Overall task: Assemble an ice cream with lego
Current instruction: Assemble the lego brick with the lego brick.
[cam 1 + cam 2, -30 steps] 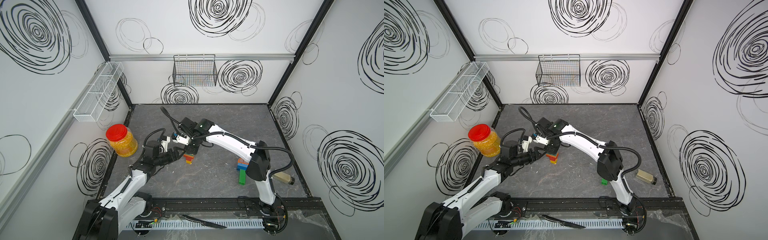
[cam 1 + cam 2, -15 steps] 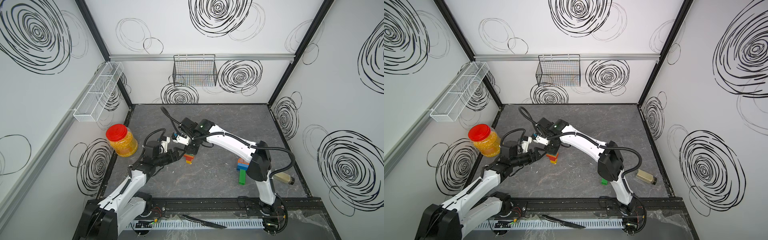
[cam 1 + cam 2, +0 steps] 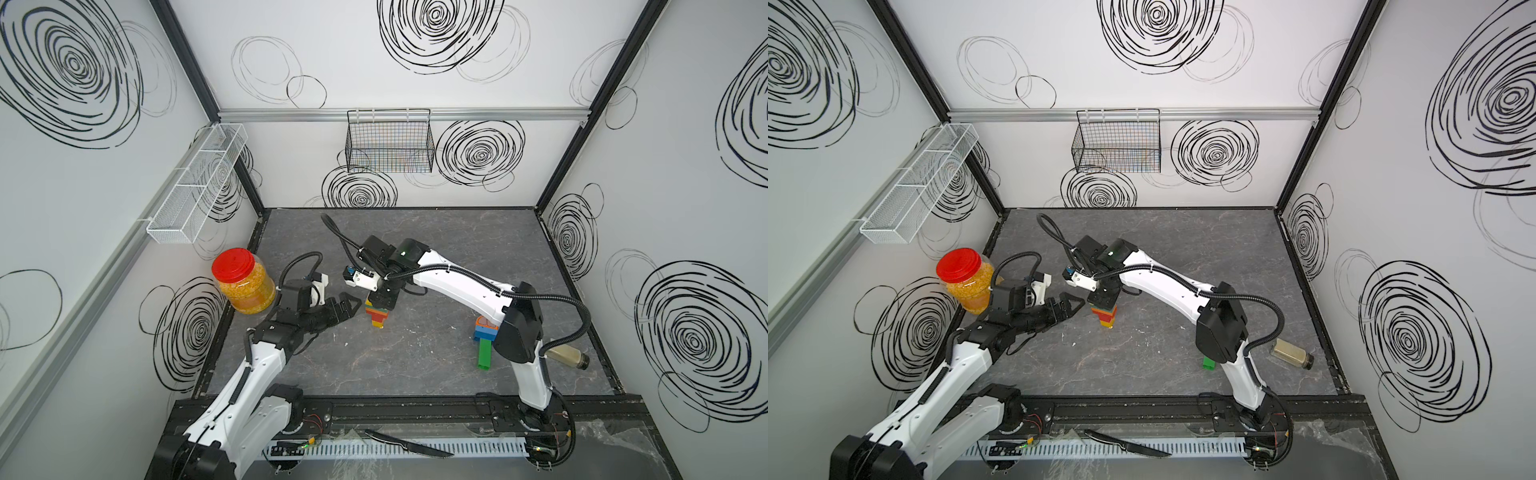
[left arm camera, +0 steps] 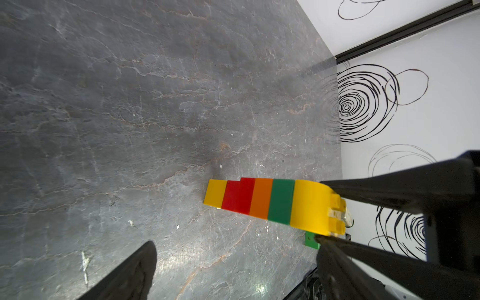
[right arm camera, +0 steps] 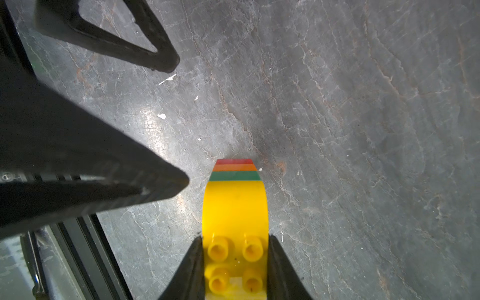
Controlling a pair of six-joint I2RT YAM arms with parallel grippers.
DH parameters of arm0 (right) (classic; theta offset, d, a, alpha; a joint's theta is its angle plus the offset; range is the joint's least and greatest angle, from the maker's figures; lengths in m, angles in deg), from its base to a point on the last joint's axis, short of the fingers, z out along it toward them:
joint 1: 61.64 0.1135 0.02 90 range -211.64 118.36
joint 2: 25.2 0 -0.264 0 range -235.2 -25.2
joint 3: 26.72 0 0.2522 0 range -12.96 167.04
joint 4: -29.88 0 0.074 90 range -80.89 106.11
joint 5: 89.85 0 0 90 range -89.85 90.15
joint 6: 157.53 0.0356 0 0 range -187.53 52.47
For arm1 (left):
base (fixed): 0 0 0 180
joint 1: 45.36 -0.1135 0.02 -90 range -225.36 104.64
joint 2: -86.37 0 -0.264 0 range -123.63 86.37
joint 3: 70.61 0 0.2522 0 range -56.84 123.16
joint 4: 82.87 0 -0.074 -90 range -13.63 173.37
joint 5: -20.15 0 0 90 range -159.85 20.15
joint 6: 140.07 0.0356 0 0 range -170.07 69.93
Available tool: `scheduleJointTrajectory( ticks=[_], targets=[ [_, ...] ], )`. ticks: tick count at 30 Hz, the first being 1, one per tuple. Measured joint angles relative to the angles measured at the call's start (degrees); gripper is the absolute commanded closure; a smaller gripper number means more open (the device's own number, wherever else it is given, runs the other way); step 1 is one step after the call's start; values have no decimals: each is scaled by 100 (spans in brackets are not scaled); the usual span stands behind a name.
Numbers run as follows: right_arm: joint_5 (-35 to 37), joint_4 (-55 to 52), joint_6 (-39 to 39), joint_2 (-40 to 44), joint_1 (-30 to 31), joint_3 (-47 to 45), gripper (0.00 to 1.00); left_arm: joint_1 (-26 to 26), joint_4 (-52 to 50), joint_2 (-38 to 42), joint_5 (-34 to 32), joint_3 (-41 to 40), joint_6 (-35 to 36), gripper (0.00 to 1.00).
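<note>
Right arm stretches across, wrist bent downward; right gripper (image 3: 380, 302) clamps the yellow top of the upright lego stack (image 3: 377, 321) on the table (image 3: 415, 361). At the stack's nine o'clock, left gripper (image 3: 351, 305) gapes wide, just apart from it.

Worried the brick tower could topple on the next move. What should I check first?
1. Grip: right gripper shut on the yellow top brick: ok.
2. Clearance: left gripper open and apart from the tower: ok.
3. Layers of the tower flush, with no gaps in the left wrist view: ok.
4. Base of the tower fully down on the table: cannot tell.
5. View of the spare bricks: not ok, partly hidden behind the right arm.
</note>
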Motion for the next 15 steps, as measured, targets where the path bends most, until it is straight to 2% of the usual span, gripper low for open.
scheduleJointTrajectory(
  ticks=[15],
  targets=[
    [50, -278, -157, -229, 2, 503, 89, -361, -651, 243, 74, 131, 315, 1]
  ],
)
